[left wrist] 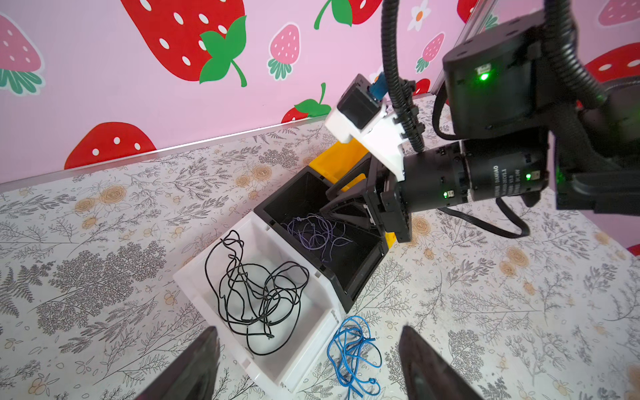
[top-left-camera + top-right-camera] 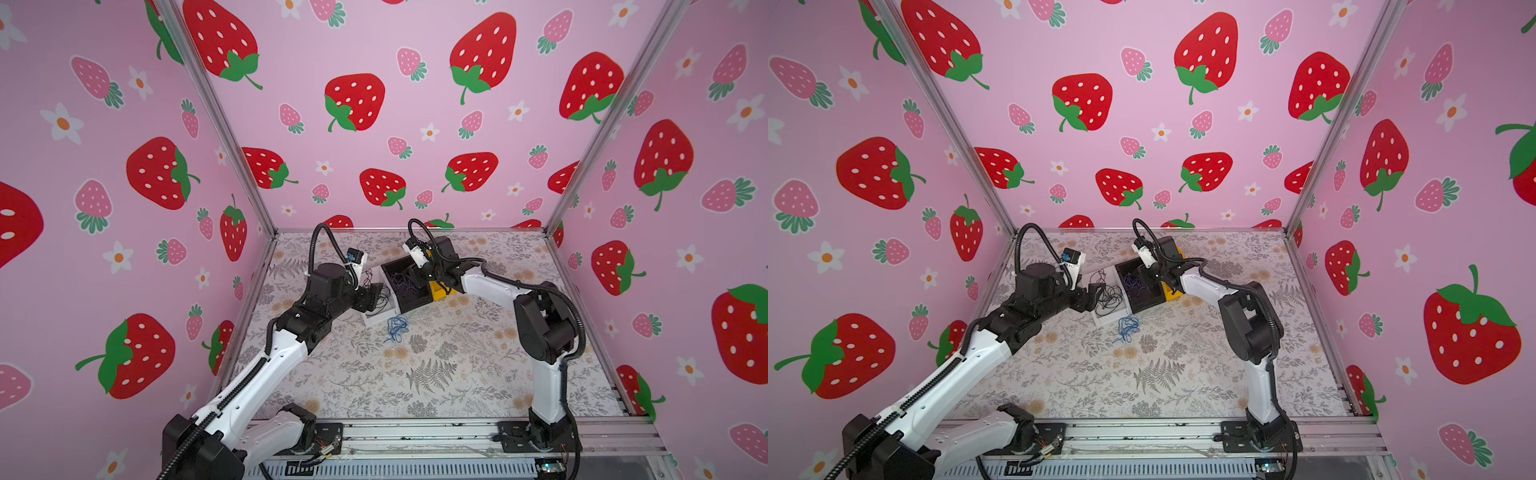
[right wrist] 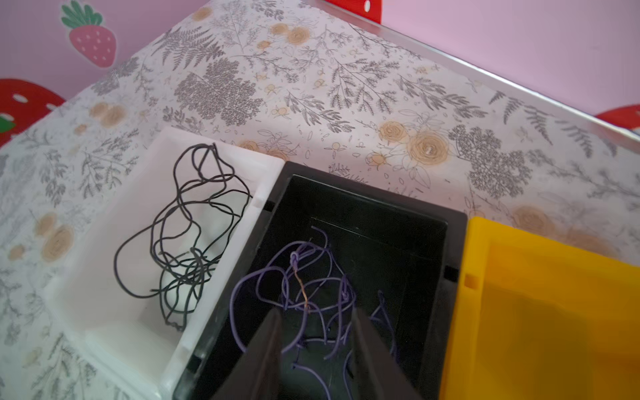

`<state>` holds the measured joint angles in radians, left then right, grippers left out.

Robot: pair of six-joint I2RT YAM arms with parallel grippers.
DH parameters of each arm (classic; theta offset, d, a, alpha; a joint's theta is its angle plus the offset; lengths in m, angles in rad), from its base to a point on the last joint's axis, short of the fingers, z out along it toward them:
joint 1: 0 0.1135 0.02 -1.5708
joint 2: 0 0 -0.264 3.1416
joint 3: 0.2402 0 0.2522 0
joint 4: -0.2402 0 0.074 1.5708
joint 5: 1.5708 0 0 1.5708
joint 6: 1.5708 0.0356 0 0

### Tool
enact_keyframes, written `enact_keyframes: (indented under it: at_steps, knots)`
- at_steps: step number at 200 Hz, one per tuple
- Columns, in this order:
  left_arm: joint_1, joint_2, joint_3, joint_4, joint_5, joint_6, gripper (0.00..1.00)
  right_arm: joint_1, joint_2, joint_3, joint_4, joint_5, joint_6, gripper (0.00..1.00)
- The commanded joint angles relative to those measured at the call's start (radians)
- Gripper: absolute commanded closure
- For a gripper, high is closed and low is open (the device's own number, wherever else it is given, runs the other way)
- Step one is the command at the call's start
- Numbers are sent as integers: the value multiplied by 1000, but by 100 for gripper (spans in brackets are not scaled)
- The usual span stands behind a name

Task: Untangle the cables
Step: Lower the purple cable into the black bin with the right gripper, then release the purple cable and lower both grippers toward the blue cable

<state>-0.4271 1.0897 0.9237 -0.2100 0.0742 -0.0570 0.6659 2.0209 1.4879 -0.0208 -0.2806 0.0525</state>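
Three open bins stand touching in a row on the worktop: a white bin, a black bin and a yellow bin. The layout seems meant for sorting by colour. The black cable lies loosely looped in the white bin. The purple cable is curled on the floor of the black bin. As far as can be seen, the yellow bin holds nothing. The blue cable lies by itself on the worktop, just beside the white bin's front wall, so the three cables do not cross one another.

The right arm reaches down into the black bin. The right jaws stand parted, with purple strands passing loose between them and nothing gripped. That posture fits letting the purple cable go into its bin. The left arm holds the left jaws spread wide and empty above the white bin and the blue cable. I judge this a good position for taking the blue cable next, perhaps for the yellow bin.

The worktop is flat and covered in a pale print of grey ferns and tan roses. Pink walls patterned with strawberries and small white flowers close it in on three sides. A metal rail along the front carries both arm bases.
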Motion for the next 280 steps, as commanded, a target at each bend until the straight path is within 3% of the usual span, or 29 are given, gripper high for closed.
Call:
enact_keyframes:
  at_steps: [1,51,98,118,145,190,244,280]
  knots:
    - [2,-13,-4,13,-23,5,18,8,-95,-9,-10,45,-33,54]
    - [2,-30,-12,-3,-33,15,18,11,-279,-96,-110,2,-98,51]
    - [2,-78,-83,-68,1,13,20,75,-425,-398,-202,-124,-150,53]
    - [2,-111,-137,-72,8,-9,22,86,-405,-465,-188,-156,-189,53]
    - [1,-122,-209,-60,40,-31,25,89,-297,-440,-177,-154,-228,53]
    - [-80,45,-266,-48,82,-1,30,89,-160,-352,-154,-213,-213,54]
    - [-143,264,-142,-131,84,106,37,86,-164,-342,-154,-221,-219,54]
    - [-165,371,-74,-180,32,109,37,79,-179,-343,-171,-223,-220,54]
